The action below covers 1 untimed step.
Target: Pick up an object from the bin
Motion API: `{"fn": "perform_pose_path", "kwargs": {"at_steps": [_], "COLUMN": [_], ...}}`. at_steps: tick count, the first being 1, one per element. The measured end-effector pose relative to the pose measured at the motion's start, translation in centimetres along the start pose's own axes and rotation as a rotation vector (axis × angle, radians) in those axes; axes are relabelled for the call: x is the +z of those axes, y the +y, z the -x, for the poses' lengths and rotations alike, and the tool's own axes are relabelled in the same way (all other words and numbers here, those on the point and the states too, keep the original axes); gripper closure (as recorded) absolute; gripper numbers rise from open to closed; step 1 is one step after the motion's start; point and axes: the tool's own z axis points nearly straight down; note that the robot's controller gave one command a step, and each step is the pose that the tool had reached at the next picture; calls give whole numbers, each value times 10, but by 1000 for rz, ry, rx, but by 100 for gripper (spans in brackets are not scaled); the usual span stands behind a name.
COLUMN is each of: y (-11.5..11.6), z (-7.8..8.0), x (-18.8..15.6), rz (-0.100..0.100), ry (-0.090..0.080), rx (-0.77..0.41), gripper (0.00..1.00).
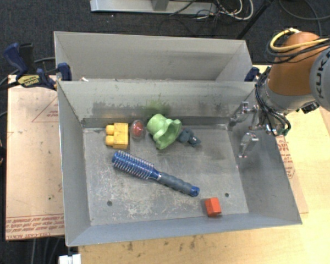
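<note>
My gripper (242, 132) hangs over the bin's right slope, fingers apart with nothing between them. Nearest to it, to the left, a small grey-blue piece (189, 138) lies against a light green cup-shaped thing (164, 130) near the back wall. Diagonally across the bin floor stretches a blue hairbrush (154, 174), its handle end pointing toward the front right. A small orange-red cube (212, 207) sits near the front edge, below and left of the gripper.
A yellow toy block (116, 135) and a small red ball (137, 128) rest at the back left of the floor. The arm with its orange cover reaches in over the right rim.
</note>
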Motion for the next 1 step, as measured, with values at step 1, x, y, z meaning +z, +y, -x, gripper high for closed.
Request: {"fn": "perform_pose_path", "kwargs": {"at_steps": [1], "y": [101], "z": [7], "x": [46], "rz": [4], "ry": [-4], "rx": [173], "gripper": [0]}}
